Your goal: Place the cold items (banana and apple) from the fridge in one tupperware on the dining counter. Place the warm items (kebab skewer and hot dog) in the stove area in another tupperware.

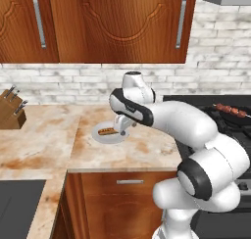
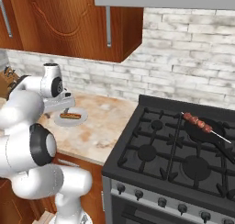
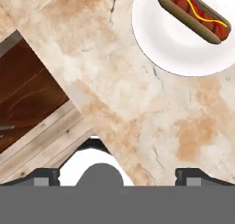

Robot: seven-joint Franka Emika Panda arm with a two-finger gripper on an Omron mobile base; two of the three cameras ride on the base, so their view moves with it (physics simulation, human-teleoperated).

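Note:
The hot dog, a tan bun with a red-brown sausage and a yellow mustard line, lies on a white round plate on the marbled counter left of the stove. My gripper hovers just beside and above the plate, pointing down, open with nothing between its fingers. The kebab skewer rests over a dark pan on the black stove, well to the right of the hand.
A wooden knife block stands at the counter's far left. Wooden wall cabinets hang above. In the hand view the counter's front edge and a wood floor lie close to the fingers.

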